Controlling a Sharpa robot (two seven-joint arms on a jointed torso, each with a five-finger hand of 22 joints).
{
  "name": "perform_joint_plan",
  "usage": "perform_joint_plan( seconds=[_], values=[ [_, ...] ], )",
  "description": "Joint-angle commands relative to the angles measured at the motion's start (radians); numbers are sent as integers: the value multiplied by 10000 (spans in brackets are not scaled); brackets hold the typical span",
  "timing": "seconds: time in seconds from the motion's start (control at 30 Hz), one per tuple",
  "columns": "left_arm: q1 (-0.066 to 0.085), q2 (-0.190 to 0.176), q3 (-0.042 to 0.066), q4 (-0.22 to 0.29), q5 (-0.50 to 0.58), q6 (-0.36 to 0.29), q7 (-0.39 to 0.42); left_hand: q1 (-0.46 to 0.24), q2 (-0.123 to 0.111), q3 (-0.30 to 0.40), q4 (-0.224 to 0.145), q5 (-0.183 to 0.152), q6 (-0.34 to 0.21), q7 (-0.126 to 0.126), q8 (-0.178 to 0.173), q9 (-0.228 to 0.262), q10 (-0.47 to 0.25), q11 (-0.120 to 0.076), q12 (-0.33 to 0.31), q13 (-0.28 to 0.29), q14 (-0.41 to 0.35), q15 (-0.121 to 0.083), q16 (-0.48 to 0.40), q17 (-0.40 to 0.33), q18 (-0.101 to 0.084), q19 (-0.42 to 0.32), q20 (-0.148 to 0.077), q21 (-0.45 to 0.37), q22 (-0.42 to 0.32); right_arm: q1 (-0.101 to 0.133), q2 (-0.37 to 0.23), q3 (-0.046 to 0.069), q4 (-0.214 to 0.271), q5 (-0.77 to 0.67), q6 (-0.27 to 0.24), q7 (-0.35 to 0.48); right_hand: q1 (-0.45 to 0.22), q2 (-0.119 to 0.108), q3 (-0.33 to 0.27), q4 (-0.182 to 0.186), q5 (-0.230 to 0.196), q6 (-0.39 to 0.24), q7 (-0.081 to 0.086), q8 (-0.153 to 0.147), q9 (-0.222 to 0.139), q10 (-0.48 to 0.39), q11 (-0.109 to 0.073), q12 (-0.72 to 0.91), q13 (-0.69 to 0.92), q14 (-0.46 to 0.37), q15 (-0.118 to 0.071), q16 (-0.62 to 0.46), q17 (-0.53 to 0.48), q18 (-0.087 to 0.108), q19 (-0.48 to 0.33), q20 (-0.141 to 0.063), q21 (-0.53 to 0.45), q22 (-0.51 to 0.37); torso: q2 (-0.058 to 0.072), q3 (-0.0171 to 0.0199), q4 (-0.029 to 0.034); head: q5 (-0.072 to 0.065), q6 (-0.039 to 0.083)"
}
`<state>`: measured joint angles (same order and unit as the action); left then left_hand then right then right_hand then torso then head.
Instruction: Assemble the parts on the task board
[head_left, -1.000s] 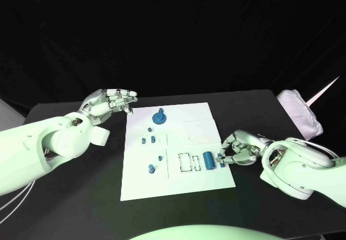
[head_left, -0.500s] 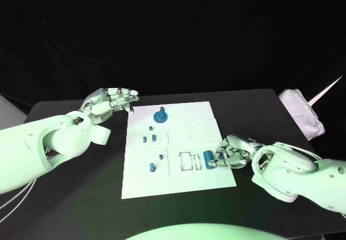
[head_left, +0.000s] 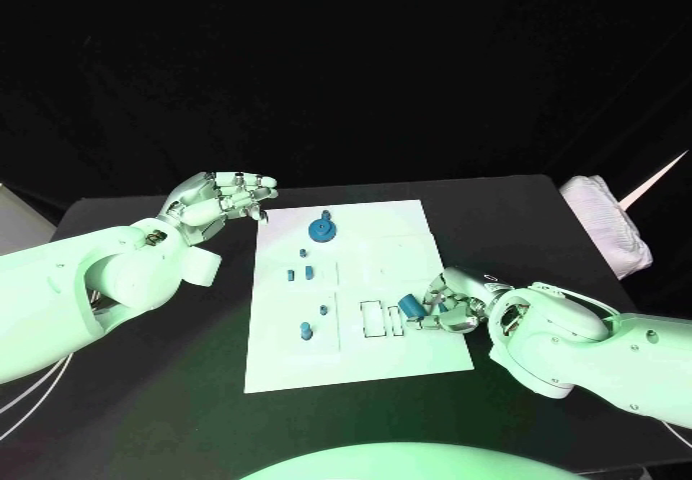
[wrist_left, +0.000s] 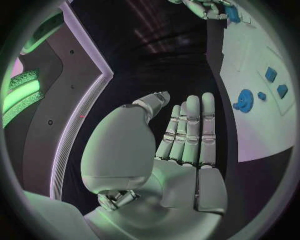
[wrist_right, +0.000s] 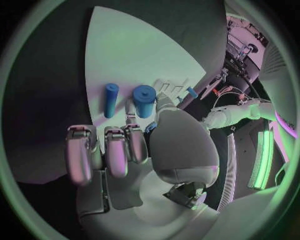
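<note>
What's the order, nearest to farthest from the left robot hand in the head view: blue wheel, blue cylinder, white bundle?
1. blue wheel, far end of the board
2. blue cylinder, board's right edge
3. white bundle, right edge of the table

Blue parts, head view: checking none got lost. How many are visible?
7: gear at the far end, three small ones below it, two more nearer, a cylinder in the right hand; others may hide under it.

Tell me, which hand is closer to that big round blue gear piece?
Left. The left hand hovers just beside the gear, off the task board's corner; the right hand works farther along the board.
</note>
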<state>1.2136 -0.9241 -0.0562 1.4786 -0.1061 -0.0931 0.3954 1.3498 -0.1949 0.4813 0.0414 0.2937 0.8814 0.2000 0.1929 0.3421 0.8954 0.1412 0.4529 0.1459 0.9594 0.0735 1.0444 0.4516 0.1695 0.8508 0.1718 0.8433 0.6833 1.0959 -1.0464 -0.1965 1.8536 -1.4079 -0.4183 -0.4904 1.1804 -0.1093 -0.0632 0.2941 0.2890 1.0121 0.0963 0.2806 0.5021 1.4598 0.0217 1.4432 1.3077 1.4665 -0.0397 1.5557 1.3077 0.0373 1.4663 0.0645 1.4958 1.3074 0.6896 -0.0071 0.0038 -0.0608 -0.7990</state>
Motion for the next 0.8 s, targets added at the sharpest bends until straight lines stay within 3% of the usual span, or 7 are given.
perform_joint_plan(
  seconds=[0.03,0.3,0.5,0.8],
  values=[
    [4,-12,6,51,41,196,22,-17,76,-45,15,-48,66,-13,-29,14,-82,5,54,-10,-35,-14,-44,-10,138,61,-25,-24,-14,-109,158,-41,-159,-241,277,-424,-70,22,-44,-4,32,10,4,-63,-51,104,-17,50,1073,945,-75,42,2193,-211,807,-70,39,2261,4,-8,-1,16,-32],
    [5,-38,6,72,41,205,2,-25,76,-50,22,-49,66,-12,-29,15,-84,6,55,-12,-35,-13,-45,-11,137,63,-25,-30,-17,-186,322,-40,-243,-169,199,-487,376,190,-7,-37,468,89,-52,51,-16,150,-69,50,1162,959,-118,55,2259,-228,831,-105,117,2311,-18,-10,-3,44,-49],
    [5,-50,6,74,41,205,-3,-25,76,-50,22,-49,66,-12,-29,15,-84,6,55,-12,-35,-13,-45,-11,137,63,-25,-30,-17,-200,299,-36,-120,60,-367,-361,572,302,57,-35,946,298,-149,199,14,229,-152,92,1272,979,-183,77,2350,-256,874,-154,241,2380,-24,4,-16,67,-35],
    [5,-43,6,53,41,201,-4,-39,81,-59,38,-47,68,-12,-29,16,-87,7,56,-15,-37,-11,-47,-15,136,66,-23,-43,-26,-88,45,87,328,706,-1286,-63,718,445,209,-32,1147,499,-260,324,22,317,-253,140,1373,1014,-265,116,2502,-300,939,-224,434,2479,-33,-10,-14,35,35]
  ],
)
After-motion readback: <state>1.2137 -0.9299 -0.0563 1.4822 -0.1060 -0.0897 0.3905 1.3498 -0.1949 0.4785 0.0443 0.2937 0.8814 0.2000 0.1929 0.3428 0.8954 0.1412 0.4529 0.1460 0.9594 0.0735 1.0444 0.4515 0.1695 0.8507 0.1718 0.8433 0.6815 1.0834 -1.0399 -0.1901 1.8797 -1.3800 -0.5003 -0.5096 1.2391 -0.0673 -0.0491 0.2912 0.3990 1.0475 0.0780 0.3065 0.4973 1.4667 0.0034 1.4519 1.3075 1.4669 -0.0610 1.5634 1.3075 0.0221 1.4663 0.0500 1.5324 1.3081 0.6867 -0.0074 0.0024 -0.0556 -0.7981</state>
